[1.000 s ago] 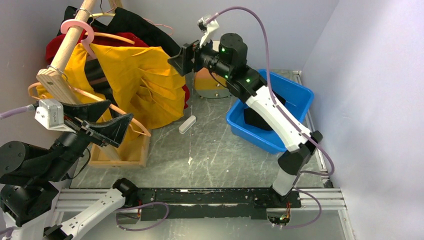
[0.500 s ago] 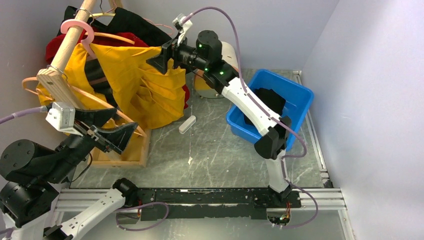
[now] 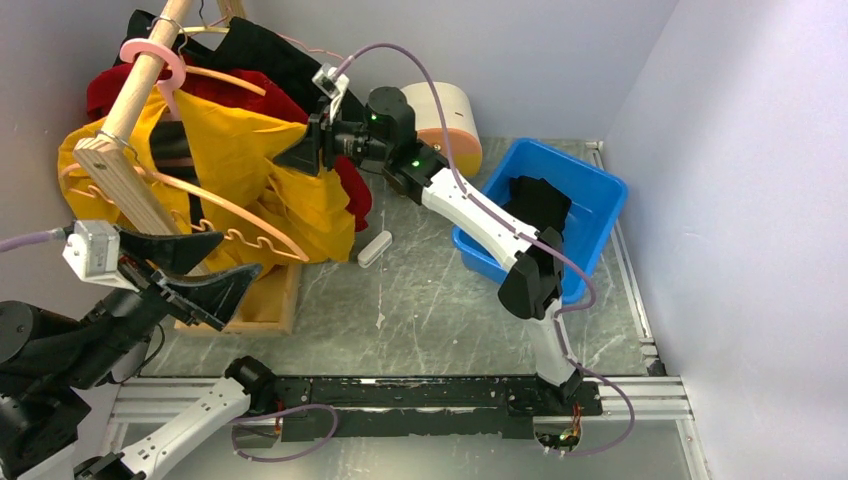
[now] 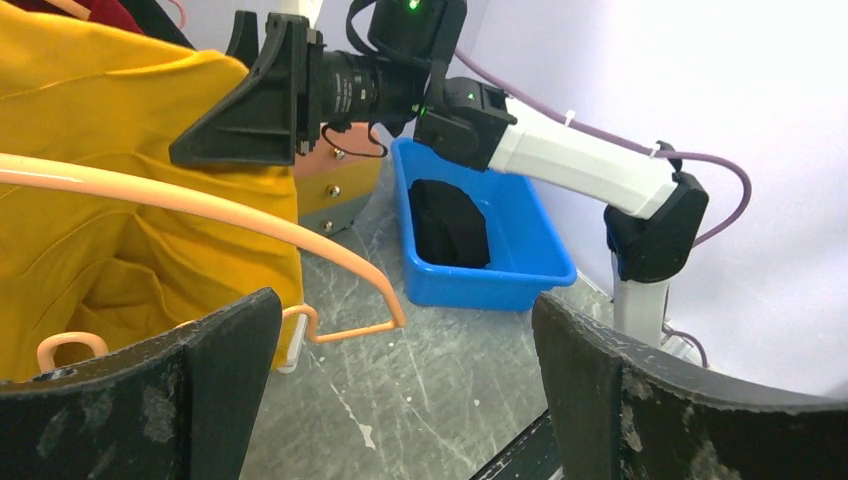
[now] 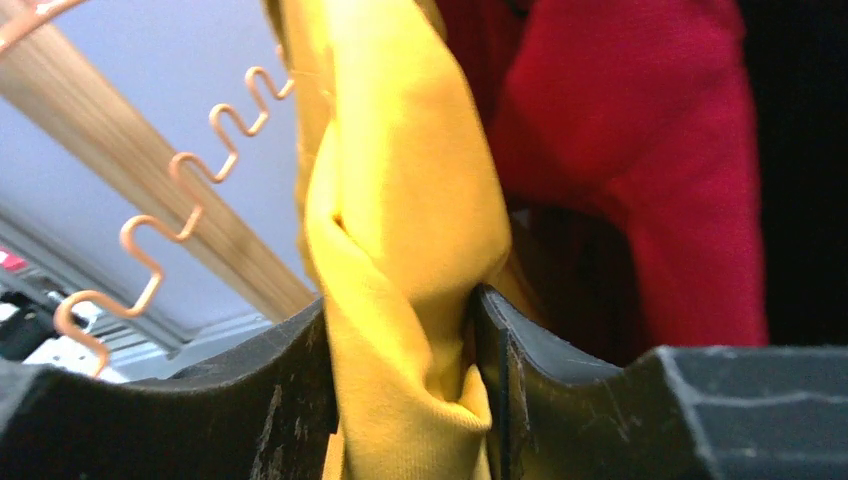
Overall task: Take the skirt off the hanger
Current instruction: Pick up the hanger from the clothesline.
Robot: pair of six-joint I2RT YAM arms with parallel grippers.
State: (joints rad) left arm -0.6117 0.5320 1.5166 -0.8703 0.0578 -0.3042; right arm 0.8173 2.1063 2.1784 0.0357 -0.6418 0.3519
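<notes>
A yellow skirt [image 3: 240, 150] hangs behind an orange hanger [image 3: 235, 215] from the wooden rail at the left. My right gripper [image 3: 305, 150] reaches in from the right, part open around a bunched fold of the skirt's right edge. In the right wrist view the yellow cloth [image 5: 400, 180] lies between both pads of the gripper [image 5: 400, 310], and the hanger's wavy end [image 5: 185, 170] shows to the left. My left gripper [image 3: 215, 265] stands open just below and in front of the hanger's lower arm [image 4: 200, 200], holding nothing; its jaws [image 4: 405, 300] frame the hanger's end and the skirt.
A wooden rail [image 3: 130, 100] on a wooden base [image 3: 240, 310] also carries a pink hanger [image 3: 150, 50] and red [image 5: 620, 150] and black garments. A blue bin [image 3: 590, 190] holding black cloth [image 3: 535, 200] stands at right. A small white piece [image 3: 375, 248] lies on the table.
My right gripper has moved left and down at the skirt's edge and partly closed around the cloth, pushing the skirt leftward. The left gripper dropped a little, still open.
</notes>
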